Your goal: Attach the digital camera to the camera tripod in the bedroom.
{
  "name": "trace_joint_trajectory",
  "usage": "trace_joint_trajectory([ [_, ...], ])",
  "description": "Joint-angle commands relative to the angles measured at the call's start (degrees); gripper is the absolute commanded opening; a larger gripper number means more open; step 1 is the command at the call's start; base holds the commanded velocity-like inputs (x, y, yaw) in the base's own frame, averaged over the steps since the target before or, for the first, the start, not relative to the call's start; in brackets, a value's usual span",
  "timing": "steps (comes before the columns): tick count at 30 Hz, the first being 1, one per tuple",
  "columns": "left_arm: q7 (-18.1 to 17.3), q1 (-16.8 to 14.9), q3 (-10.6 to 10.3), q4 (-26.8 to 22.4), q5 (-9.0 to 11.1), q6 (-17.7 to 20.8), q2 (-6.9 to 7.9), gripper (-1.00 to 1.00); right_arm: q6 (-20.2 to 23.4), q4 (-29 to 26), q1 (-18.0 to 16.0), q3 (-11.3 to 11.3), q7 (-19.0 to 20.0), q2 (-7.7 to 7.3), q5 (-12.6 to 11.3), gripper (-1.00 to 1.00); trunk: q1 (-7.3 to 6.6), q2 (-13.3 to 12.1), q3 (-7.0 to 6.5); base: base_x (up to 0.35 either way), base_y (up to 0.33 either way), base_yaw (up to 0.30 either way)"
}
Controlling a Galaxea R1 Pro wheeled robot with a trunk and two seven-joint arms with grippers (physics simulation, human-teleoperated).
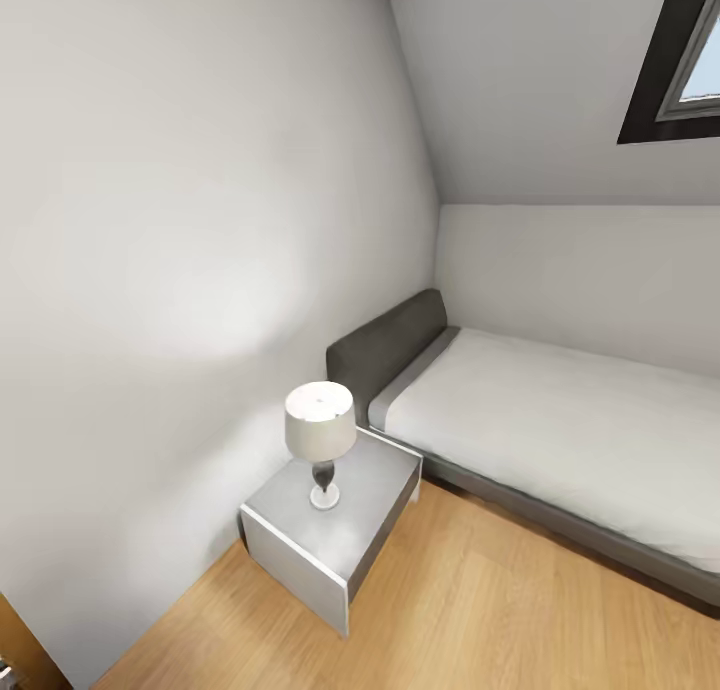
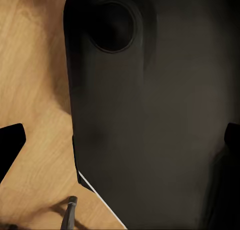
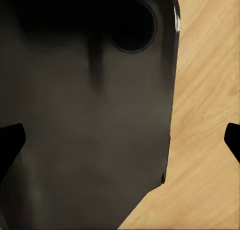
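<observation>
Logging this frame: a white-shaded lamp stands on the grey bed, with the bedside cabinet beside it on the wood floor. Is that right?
Not quite. In the head view the lamp stands on the bedside cabinet, not on the grey bed. The rest holds: the shade is white, and the cabinet sits beside the bed on the wood floor.

I see pale grey walls (image 1: pixel 200 220), a light wood-grain floor (image 1: pixel 480 610), a dark grey headboard (image 1: pixel 385 345) over a white mattress (image 1: pixel 560 420), a grey nightstand (image 1: pixel 330 520) and a white-shaded lamp (image 1: pixel 320 425).
</observation>
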State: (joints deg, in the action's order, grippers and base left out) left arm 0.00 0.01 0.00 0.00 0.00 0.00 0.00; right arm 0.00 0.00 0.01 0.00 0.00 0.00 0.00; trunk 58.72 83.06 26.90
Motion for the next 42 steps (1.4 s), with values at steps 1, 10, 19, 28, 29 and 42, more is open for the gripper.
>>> trace_joint_trajectory([
  [1,0.33,0.17,-0.02,-0.29,0.33,0.08,-0.16,1.0,-0.32,-0.33,0.08,0.33,-0.08,-0.29,0.33,1.0,0.0,0.01,0.03,0.0,0.0,0.0],
  [10,2.45,0.17,-0.66,-0.3,-0.04,0.4,-0.29,1.0,-0.28,-0.36,0.08,0.43,-0.09,-0.28,0.23,1.0,0.0,0.01,0.03,0.0,0.0,0.0],
  [19,4.01,0.17,-0.54,-0.48,-0.08,0.22,-0.14,1.0,-0.3,-0.35,0.08,0.42,-0.09,-0.29,-0.09,1.0,0.0,0.01,0.03,0.0,0.0,0.0],
  [28,4.03,0.17,-0.31,-0.8,-0.01,0.11,0.78,1.0,-0.27,-0.3,0.08,-0.24,-0.17,-0.07,-0.77,1.0,0.0,0.01,0.03,0.0,0.0,-0.118],
  [29,4.02,0.17,-0.29,-1.04,0.06,0.1,0.82,1.0,-0.29,-0.29,0.08,-0.28,-0.17,-0.03,-0.84,1.0,0.0,0.01,0.03,0.0,0.0,-0.234],
  [42,3.8,0.17,-0.24,-11.07,11.24,5.38,5.63,1.0,-0.35,-0.27,0.08,-0.18,-0.09,-0.09,-0.56,1.0,0.0,0.01,0.03,0.0,0.0,-0.27],
])
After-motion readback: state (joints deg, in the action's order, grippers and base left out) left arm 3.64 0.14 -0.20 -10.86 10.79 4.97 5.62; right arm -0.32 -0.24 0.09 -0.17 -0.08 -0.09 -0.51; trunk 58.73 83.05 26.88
